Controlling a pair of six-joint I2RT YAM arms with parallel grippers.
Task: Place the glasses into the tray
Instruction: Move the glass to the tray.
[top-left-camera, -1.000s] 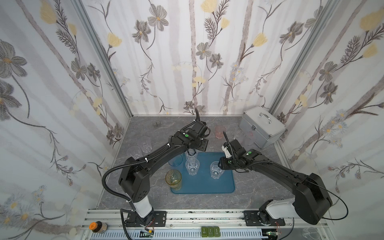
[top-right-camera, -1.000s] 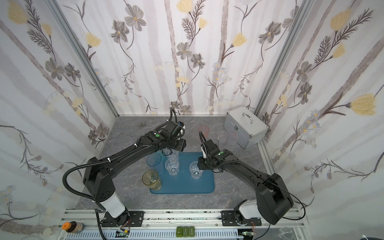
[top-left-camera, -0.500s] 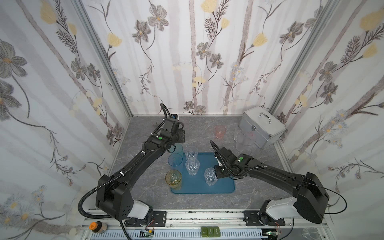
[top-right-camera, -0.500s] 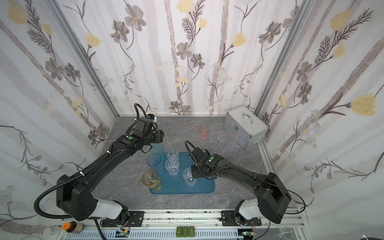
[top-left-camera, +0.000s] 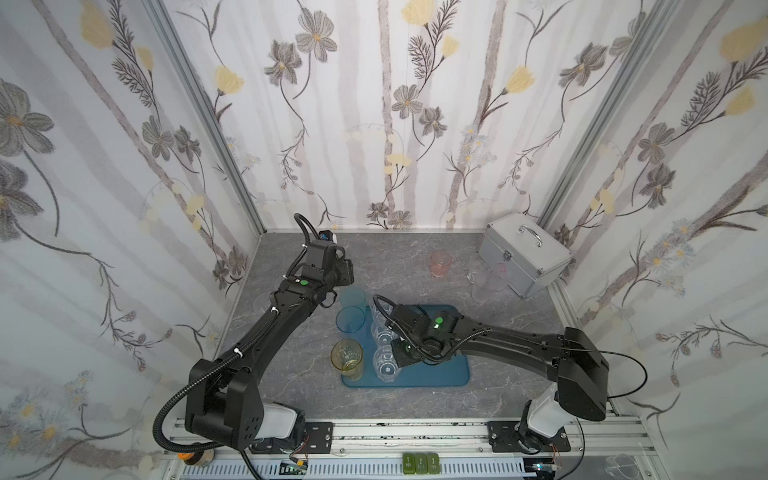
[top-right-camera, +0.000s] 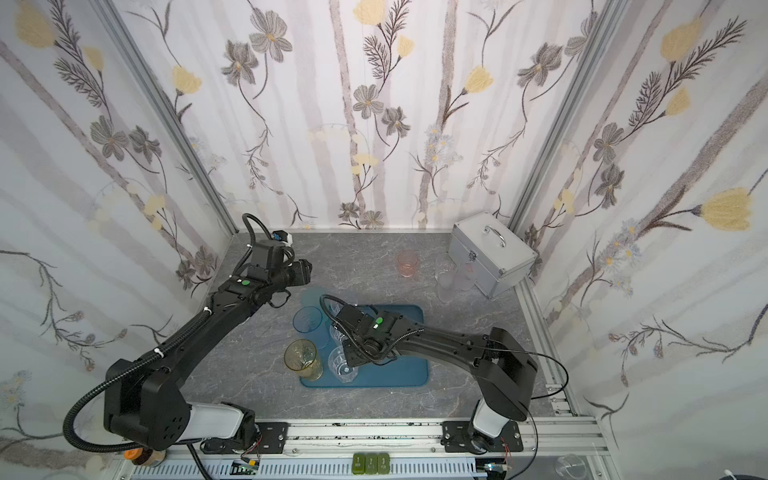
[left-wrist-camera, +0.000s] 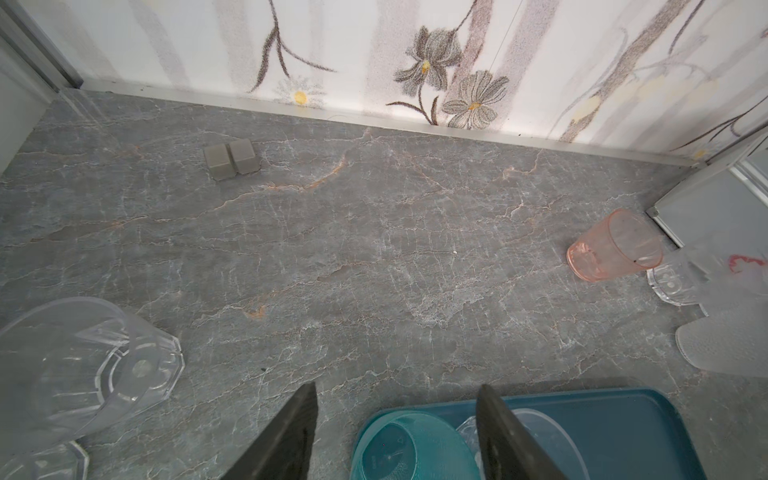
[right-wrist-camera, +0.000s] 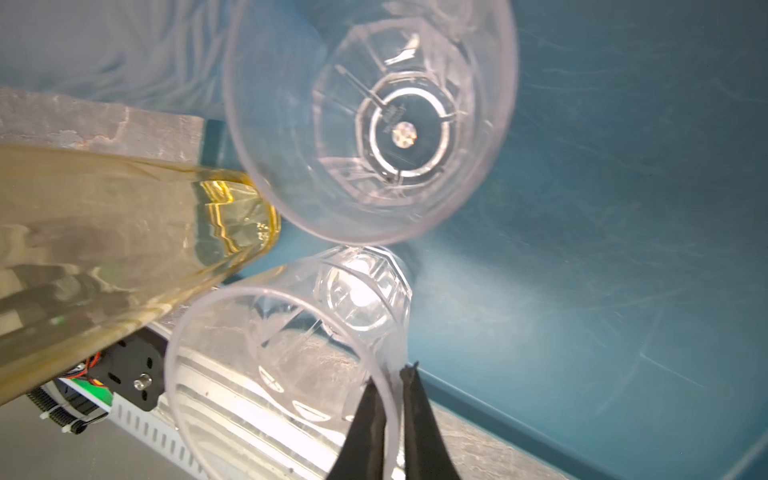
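Note:
The teal tray (top-left-camera: 436, 374) lies mid-table. Along its left side stand two light blue glasses (top-left-camera: 350, 319), an amber glass (top-left-camera: 347, 353) and clear faceted glasses (top-left-camera: 381, 332). My right gripper (right-wrist-camera: 392, 374) is shut on the rim of a clear faceted glass (right-wrist-camera: 282, 374) at the tray's front left, next to the amber glass (right-wrist-camera: 124, 249). My left gripper (left-wrist-camera: 395, 387) is open and holds nothing, above a light blue glass (left-wrist-camera: 407, 449) at the tray's back left corner. A pink glass (top-left-camera: 439, 263) and frosted glasses (top-left-camera: 484, 286) stand on the table at the back right.
A silver metal case (top-left-camera: 523, 253) with a handle sits in the back right corner beside the frosted glasses. Two clear faceted glasses (left-wrist-camera: 83, 365) stand on the table near the left wall. Two small grey blocks (left-wrist-camera: 230, 158) lie near the back wall.
My right gripper has shut on the clear glass's rim and carried it toward the tray's front left. My left arm has pulled back from over the tray toward the back left.

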